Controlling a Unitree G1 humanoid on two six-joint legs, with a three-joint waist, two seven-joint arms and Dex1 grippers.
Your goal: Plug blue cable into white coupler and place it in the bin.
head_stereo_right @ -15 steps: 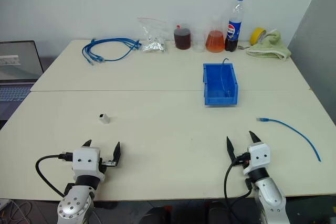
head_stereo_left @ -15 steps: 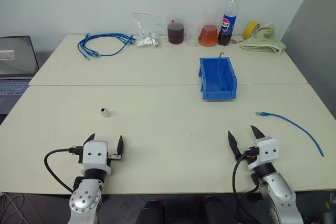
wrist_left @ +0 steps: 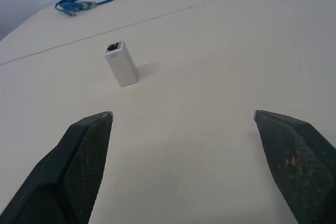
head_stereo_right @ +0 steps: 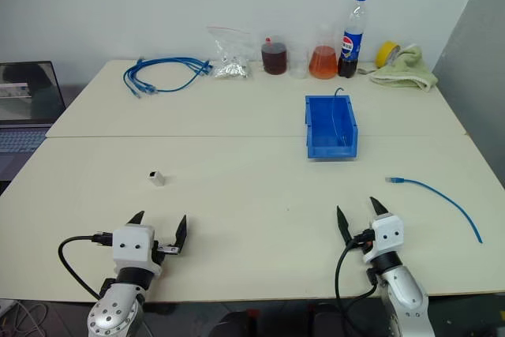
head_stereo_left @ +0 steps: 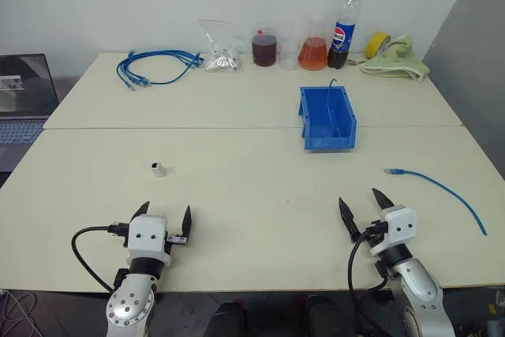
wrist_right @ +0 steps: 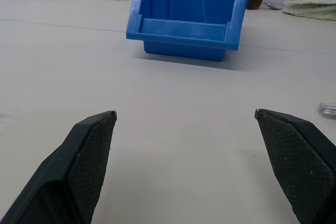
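sitting untouched on the surface (head_stereo_left: 252, 187), both task bits wait well apart. landmark = the bin (head_stereo_left: 327, 118), blue, open top, mid-surface w/ a thin wire curling up inside.

the white coupler (head_stereo_left: 158, 169) stands upright well left of the bin & nearer the robot, socket facing up. prob. very light, hard plastic, tips easily; best pinched across its flat sides, low down, so the socket stays free.

the blue cable (head_stereo_left: 439, 192) lies right of the bin & nearer the robot, clear plug (head_stereo_left: 393, 171) at the end closest to the bin. thin, floppy, light; best gripped just behind the plug so the tip doesn't droop.

left pincer (head_stereo_left: 163, 222) fingers wide apart, holding nothing; coupler is ahead of it, between it & the bin's row, not touching. right pincer (head_stereo_left: 361, 209) also spread, nothing held; plug lies just ahead & to its right, apart.
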